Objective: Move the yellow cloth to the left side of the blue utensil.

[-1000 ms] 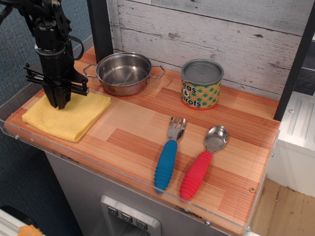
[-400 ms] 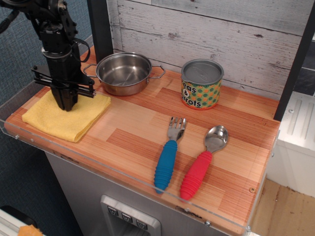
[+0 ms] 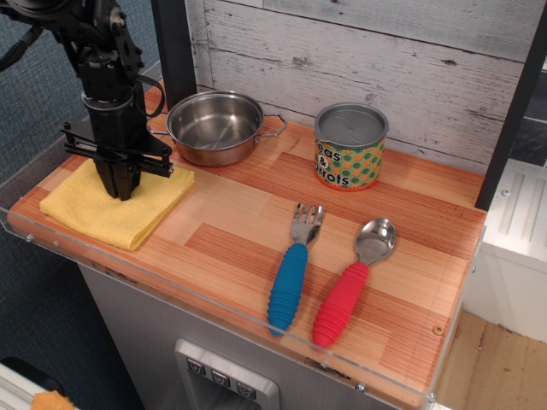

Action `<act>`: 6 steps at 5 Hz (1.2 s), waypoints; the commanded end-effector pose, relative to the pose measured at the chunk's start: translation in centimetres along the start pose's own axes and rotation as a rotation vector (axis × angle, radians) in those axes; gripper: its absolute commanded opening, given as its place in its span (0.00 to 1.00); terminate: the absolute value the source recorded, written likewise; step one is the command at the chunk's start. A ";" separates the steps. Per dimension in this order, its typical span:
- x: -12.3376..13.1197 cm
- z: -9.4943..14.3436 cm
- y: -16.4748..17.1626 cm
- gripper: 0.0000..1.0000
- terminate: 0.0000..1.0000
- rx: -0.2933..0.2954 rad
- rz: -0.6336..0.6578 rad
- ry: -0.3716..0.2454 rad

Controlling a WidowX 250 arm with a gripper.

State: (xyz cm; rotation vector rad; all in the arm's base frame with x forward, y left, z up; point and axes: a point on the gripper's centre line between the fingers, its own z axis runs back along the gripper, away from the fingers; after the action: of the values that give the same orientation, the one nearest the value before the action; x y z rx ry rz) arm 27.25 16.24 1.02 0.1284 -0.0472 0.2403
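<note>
My hand (image 3: 125,190) presses down on the yellow cloth (image 3: 111,205) at the worktop's (image 3: 231,231) far left end, fingers drawn together. I see the blue fork (image 3: 291,269) well apart to the right, beside the red spoon (image 3: 350,286).

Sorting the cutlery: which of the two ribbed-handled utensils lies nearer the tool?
The blue utensil, a fork. It lies left of the red-handled spoon, toward the tool over the yellow cloth.
</note>
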 end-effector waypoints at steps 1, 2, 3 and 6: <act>-0.4 0.9 -1.2 0.00 0.00 0.002 0.008 -0.031; -0.5 1.0 -2.1 0.00 0.00 0.013 0.015 -0.015; -0.7 1.2 -3.2 0.00 0.00 -0.001 0.012 -0.025; -1.2 2.0 -6.3 0.00 0.00 0.004 0.008 -0.047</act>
State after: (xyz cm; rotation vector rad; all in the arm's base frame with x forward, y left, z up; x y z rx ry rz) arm 27.52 9.64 0.89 0.1311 -0.0573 0.2480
